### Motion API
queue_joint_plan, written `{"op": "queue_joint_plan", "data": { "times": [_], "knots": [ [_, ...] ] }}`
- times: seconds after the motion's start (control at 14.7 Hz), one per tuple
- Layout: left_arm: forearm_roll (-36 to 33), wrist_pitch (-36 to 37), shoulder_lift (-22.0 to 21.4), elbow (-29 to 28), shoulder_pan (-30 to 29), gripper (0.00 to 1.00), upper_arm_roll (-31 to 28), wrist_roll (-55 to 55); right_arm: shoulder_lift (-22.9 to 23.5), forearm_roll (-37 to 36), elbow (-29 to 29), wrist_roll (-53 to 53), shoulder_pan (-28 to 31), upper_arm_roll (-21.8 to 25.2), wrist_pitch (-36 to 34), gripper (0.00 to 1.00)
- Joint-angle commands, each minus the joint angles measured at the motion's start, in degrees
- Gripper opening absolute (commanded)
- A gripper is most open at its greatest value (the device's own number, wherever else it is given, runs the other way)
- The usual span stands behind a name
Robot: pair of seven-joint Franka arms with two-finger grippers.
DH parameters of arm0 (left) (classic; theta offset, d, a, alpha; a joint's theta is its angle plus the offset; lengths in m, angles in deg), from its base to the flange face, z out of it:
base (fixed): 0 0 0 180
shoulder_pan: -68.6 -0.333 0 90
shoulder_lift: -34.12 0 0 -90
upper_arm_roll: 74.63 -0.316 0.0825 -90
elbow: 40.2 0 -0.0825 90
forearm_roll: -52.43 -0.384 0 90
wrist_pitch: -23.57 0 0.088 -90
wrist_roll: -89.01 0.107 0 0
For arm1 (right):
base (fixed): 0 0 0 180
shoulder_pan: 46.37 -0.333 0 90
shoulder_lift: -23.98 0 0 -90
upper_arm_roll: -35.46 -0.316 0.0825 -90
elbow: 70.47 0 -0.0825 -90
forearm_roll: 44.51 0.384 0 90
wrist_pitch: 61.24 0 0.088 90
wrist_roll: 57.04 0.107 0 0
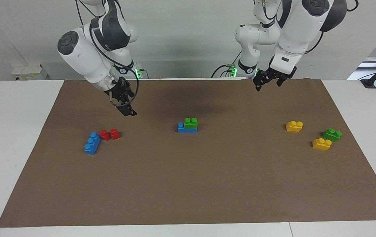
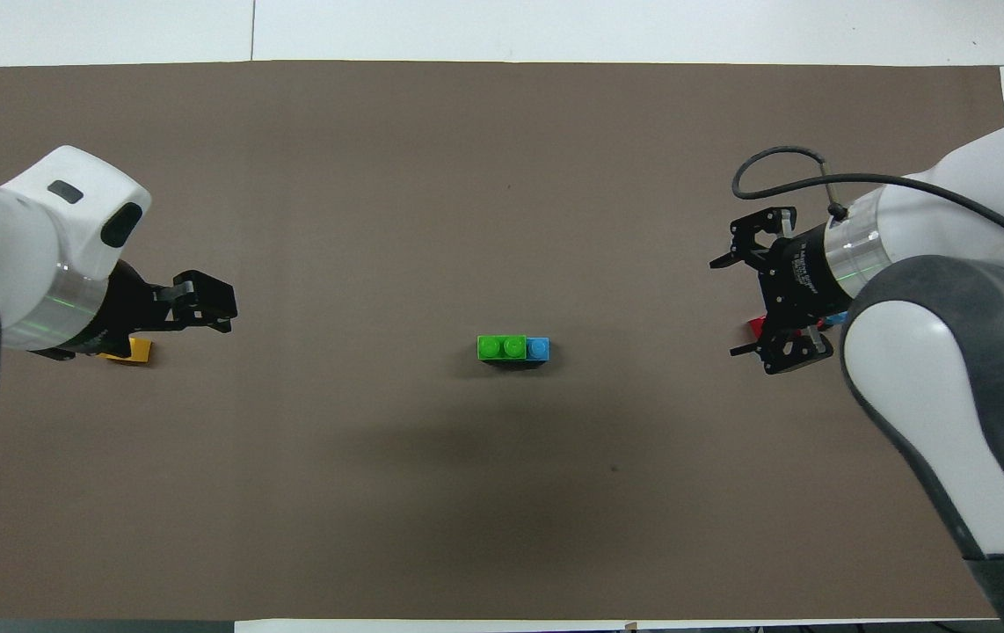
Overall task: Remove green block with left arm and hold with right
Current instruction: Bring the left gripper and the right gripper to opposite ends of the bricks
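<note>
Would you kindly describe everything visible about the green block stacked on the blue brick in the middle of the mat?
The green block is a small, bright green brick of glossy plastic with two round studs on top. It sits upright and level on a longer blue brick, covering the part toward the left arm's end and leaving one blue stud bare. The pair rests mid-mat on the brown mat. Nothing else touches it; neither gripper is near.

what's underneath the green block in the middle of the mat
The green block sits stacked on a longer blue brick, covering all but one blue stud. Under that is the brown mat. The covered blue studs cannot be seen.
</note>
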Motion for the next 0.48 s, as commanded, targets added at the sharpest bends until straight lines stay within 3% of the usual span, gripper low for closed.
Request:
{"op": "queue_joint_plan", "data": {
  "times": [0.0,0.41],
  "knots": [
    [0.8,-2.8,-3.5,-5.2,4.2,1.00,-0.7,-12.4,-0.4,3.0,-5.2,3.4,-2.6,0.0,6.1,1.00],
    [5.3,-15.0,-5.3,-10.5,8.6,1.00,-0.7,-50.6,-0.1,6.8,-9.5,3.9,-6.1,0.0,14.7,1.00]
  ]
}}
